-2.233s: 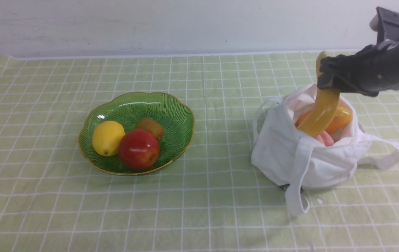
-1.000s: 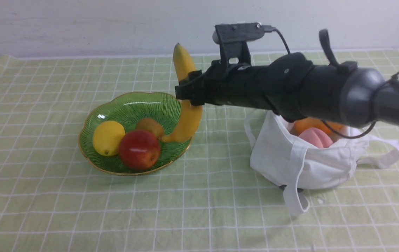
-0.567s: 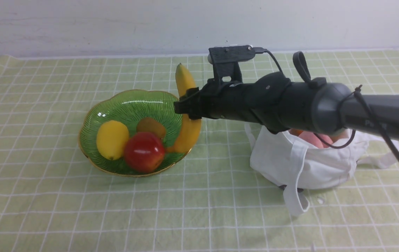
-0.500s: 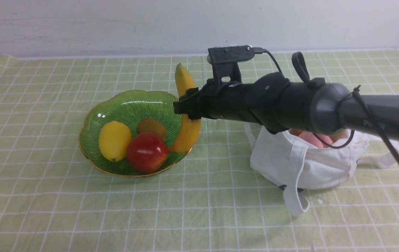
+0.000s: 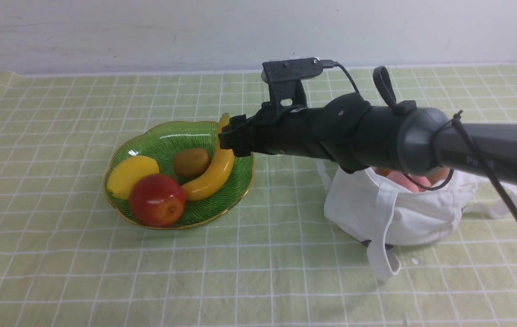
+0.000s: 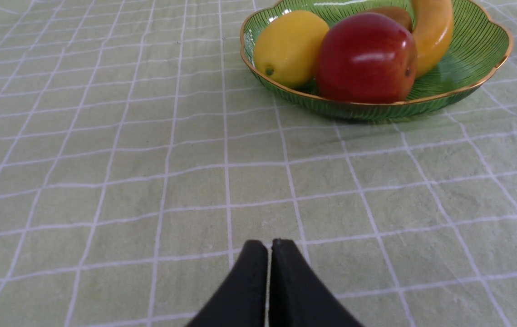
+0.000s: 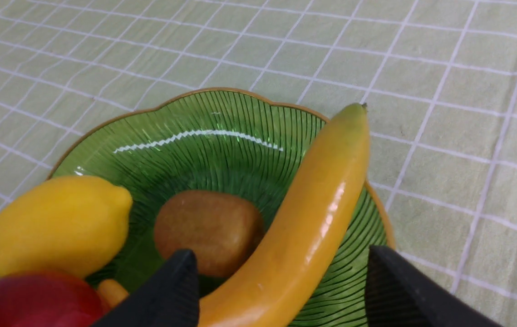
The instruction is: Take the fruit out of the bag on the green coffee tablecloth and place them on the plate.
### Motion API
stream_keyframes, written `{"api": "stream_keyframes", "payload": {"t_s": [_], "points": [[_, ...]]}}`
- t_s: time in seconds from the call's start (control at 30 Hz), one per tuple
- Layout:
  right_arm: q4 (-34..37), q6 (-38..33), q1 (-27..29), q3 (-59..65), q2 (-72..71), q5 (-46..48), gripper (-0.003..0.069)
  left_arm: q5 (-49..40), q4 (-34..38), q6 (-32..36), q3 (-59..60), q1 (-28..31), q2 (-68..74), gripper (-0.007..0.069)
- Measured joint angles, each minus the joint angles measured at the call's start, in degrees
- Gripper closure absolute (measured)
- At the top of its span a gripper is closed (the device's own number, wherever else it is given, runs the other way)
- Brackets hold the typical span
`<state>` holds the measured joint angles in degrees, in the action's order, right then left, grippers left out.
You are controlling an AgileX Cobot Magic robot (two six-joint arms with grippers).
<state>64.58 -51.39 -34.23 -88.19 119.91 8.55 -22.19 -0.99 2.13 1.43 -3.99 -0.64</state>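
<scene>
My right gripper point(image 7: 281, 254) is open over the plate point(image 5: 240, 195), its fingertips apart on either side of the banana point(image 7: 303, 231). My left gripper point(image 6: 269, 250) is closed, its 2 tips together over the tablecloth point(image 5: 185, 277); only the left wrist view shows it.

The right wrist view gives me the banana's stem end, leaning over the plate's far rim; in the front view my right gripper covers part of its upper stretch. The banana lies in the dish with 3 other fruits: the lemon point(image 5: 132, 176), the apple point(image 5: 157, 200) and the kiwi point(image 5: 191, 162). The right wrist view cuts off the apple, and the left wrist view crops the dish's far side.

Only the front view shows the bag point(image 5: 367, 213), toward the tablecloth's right side. In its mouth I make out the peach point(image 5: 403, 180), partly behind my right arm point(image 5: 376, 131) and its cable point(image 5: 435, 185), plus a sliver of orange fruit point(image 5: 381, 171) too covered to identify.

The plate sits left of center, between the tablecloth's far edge and the near part. A stretch of tablecloth separates its right rim from the bag, and more runs along the near side of both.
</scene>
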Motion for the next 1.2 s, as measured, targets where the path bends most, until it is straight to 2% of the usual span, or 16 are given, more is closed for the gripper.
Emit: {"api": "stream_keyframes", "payload": {"t_s": [0.23, 0.3, 0.37, 0.47, 0.57, 0.77, 0.8, 0.83, 0.87, 1.0, 1.2], "points": [[-0.4, -2.6, -0.3, 0.0, -1.2, 2.3, 0.0215, 0.0, 0.0, 0.0, 0.0, 0.0, 0.0, 0.0632], [-0.8, -2.7, 0.3, 0.0, -3.7, 6.0, 0.0249, 0.0, 0.0, 0.0, 0.0, 0.0, 0.0, 0.0632], [-2.8, -0.5, 2.4, 0.0, -9.3, 13.6, 0.0374, 0.0, 0.0, 0.0, 0.0, 0.0, 0.0, 0.0632], [-11.0, 6.1, 6.3, 0.0, -15.9, 20.3, 0.0572, 0.0, 0.0, 0.0, 0.0, 0.0, 0.0, 0.0632], [-20.8, 15.5, 10.2, 0.0, -20.5, 25.6, 0.0648, 0.0, 0.0, 0.0, 0.0, 0.0, 0.0, 0.0632], [-43.5, 34.4, 17.3, 0.0, -30.2, 36.0, 0.0667, 0.0, 0.0, 0.0, 0.0, 0.0, 0.0, 0.0632], [-50.6, 40.8, 19.4, 0.0, -34.8, 39.0, 0.0669, 0.0, 0.0, 0.0, 0.0, 0.0, 0.0, 0.0632], [-52.2, 41.5, 19.6, 0.0, -35.3, 39.3, 0.0669, 0.0, 0.0, 0.0, 0.0, 0.0, 0.0, 0.0632], [-56.6, 45.3, 20.6, 0.1, -38.6, 40.7, 0.0669, 0.0, 0.0, 0.0, 0.0, 0.0, 0.0, 0.0632], [-63.7, 52.0, 21.8, 2.6, -48.8, 41.6, 0.0669, 0.0, 0.0, 0.0, 0.0, 0.0, 0.0, 0.0632], [-65.5, 55.3, 21.8, 16.5, -67.4, 35.1, 0.0669, 0.0, 0.0, 0.0, 0.0, 0.0, 0.0, 0.0632]]}}
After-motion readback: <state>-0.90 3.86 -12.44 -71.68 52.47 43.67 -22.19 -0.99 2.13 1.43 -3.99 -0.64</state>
